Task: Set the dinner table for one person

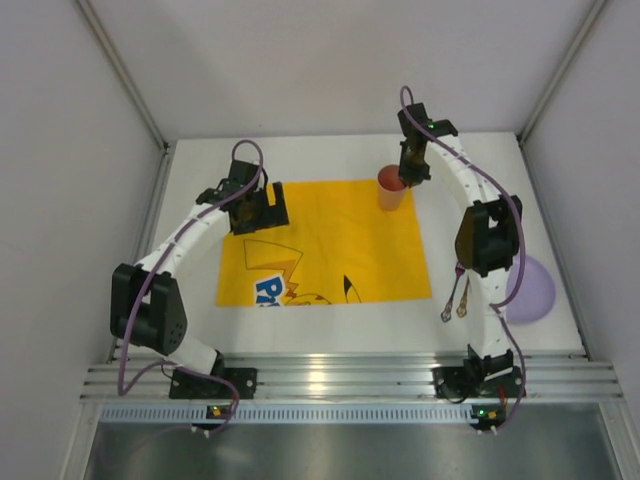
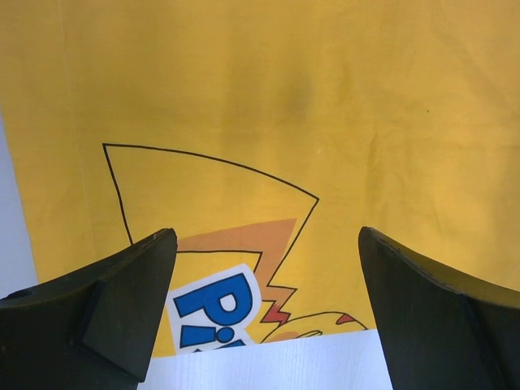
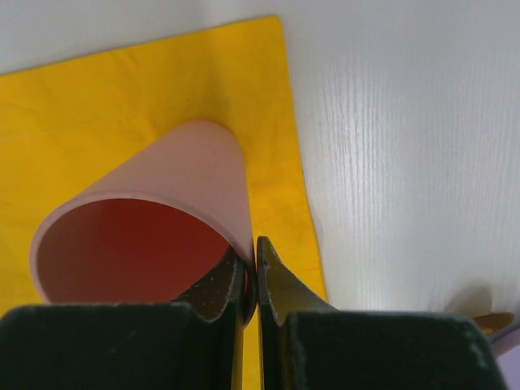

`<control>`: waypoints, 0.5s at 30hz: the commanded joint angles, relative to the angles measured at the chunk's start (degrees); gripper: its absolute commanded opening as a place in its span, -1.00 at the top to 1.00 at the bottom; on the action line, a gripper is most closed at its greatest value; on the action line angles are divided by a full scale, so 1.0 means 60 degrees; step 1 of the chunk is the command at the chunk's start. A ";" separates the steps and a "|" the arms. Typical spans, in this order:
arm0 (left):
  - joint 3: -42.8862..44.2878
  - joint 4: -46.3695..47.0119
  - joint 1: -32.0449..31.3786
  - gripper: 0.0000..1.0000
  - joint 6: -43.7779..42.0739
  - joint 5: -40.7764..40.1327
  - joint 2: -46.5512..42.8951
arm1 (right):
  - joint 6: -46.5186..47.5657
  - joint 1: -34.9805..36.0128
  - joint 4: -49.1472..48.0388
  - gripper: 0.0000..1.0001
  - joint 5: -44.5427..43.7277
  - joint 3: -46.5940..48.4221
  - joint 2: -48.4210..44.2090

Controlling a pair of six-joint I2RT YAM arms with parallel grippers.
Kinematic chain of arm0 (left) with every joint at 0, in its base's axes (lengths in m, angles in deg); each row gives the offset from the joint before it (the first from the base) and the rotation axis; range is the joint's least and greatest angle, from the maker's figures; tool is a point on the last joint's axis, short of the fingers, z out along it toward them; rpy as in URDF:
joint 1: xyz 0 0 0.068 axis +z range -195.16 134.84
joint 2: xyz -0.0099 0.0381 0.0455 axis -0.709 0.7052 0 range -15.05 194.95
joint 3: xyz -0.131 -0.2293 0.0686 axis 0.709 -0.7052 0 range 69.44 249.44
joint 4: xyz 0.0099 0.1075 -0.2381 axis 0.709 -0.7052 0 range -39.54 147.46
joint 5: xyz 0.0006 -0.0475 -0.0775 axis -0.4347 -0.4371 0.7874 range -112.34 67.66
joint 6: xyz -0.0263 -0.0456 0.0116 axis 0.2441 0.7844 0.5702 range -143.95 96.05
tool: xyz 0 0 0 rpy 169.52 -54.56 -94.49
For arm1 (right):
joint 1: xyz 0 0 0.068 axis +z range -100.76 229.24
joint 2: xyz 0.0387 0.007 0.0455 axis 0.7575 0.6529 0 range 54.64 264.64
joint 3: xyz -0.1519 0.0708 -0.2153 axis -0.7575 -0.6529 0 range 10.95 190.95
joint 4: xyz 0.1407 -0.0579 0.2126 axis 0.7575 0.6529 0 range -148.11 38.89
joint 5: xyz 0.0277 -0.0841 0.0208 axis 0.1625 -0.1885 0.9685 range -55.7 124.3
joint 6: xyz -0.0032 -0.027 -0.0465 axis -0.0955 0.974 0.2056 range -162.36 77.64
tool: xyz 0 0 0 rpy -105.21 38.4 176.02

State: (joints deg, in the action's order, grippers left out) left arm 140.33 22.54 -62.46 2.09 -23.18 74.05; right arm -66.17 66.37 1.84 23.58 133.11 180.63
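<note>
A pink cup (image 1: 392, 188) stands on the far right corner of the yellow printed placemat (image 1: 330, 240), which lies on the white dinner table (image 1: 330, 320). My right gripper (image 1: 410, 178) is shut on the cup's right rim. In the right wrist view one finger sits inside the cup (image 3: 146, 236) and the other outside its wall, with the gripper (image 3: 250, 268) pinching the wall between them. My left gripper (image 1: 258, 215) hovers open over the placemat's far left corner. The left wrist view shows that gripper (image 2: 264, 236) wide apart above the placemat (image 2: 284, 106), with nothing between its fingers.
A lilac plate (image 1: 530, 288) lies at the table's right edge beside the right arm. Two pieces of cutlery (image 1: 455, 298) lie just right of the placemat's near right corner. Grey walls close in the table on three sides.
</note>
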 commanded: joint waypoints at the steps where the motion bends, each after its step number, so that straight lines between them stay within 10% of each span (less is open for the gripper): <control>1: -0.0287 -0.0025 -0.0017 -0.97 0.0083 0.0082 -0.0567 | -0.0104 0.0178 0.0088 1.00 -0.0045 0.0659 -0.0125; 3: -0.0375 -0.0054 -0.0017 -0.97 0.0069 0.0096 -0.0641 | -0.0133 0.0193 0.0088 0.90 0.0014 0.0513 -0.0081; 7: -0.0331 -0.0098 -0.0017 -0.97 -0.0004 0.0082 -0.0568 | -0.0176 0.0222 0.0044 -0.38 0.0131 0.0234 -0.0198; 15: 0.0020 0.0077 -0.0221 -0.97 -0.0165 0.0682 -0.0246 | 0.0028 0.0164 0.0044 -0.85 0.0307 0.0952 -0.1614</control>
State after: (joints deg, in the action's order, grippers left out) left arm 138.54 21.99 -62.65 2.01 -20.80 72.50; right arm -66.83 66.76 2.62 25.13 134.25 180.46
